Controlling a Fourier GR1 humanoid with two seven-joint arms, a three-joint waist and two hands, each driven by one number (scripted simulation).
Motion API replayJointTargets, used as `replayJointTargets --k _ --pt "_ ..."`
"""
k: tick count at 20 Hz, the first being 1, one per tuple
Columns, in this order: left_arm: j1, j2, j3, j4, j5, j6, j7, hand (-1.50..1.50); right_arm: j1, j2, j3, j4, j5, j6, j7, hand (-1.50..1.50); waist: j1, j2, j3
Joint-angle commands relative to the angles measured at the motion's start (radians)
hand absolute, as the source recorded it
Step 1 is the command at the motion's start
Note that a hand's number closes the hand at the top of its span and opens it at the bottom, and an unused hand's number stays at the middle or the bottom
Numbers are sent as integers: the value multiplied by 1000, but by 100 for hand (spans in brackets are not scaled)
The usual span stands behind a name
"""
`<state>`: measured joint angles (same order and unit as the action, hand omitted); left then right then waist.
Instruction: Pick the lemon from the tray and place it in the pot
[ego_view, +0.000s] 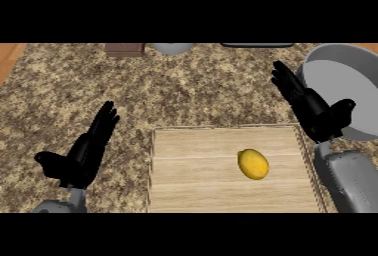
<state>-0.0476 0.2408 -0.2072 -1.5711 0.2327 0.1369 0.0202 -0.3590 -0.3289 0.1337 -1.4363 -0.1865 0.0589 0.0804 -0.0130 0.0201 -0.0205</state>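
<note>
Seen from the head, a lemon (253, 164) lies on a wooden tray (192, 165) atop a speckled brown counter top (199, 85), the left hand (85, 150) and right hand (310, 107) flanking it with fingers straight, a grey pot (343, 85) just behind the right hand.

Speckled brown counter top (207, 85). Along its far edge, left to right: a brown block (124, 49), a grey rounded object (173, 48) only partly in view, and a dark flat object (257, 45). An orange wooden surface (9, 57) borders the far-left corner.
</note>
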Motion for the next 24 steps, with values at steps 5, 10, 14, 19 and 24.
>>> replayJointTargets --k 5,10,14,19,24 --pt "-98 34 72 -56 -13 18 -43 0 -202 46 75 -15 -286 462 -99 150 144 0 30" --pt "-177 18 119 -47 -8 72 -17 0 -272 -181 12 76 -105 672 -423 -150 90 18 29" --pt "-195 35 143 -43 1 68 -9 0 -275 -218 14 91 -45 827 -679 -150 91 18 31" --pt "-252 24 146 1 -15 92 6 0 -299 -330 41 54 79 852 -833 -150 59 14 29" --pt "-279 47 167 5 13 65 38 0 -318 -425 174 11 264 764 -908 -150 74 10 27"
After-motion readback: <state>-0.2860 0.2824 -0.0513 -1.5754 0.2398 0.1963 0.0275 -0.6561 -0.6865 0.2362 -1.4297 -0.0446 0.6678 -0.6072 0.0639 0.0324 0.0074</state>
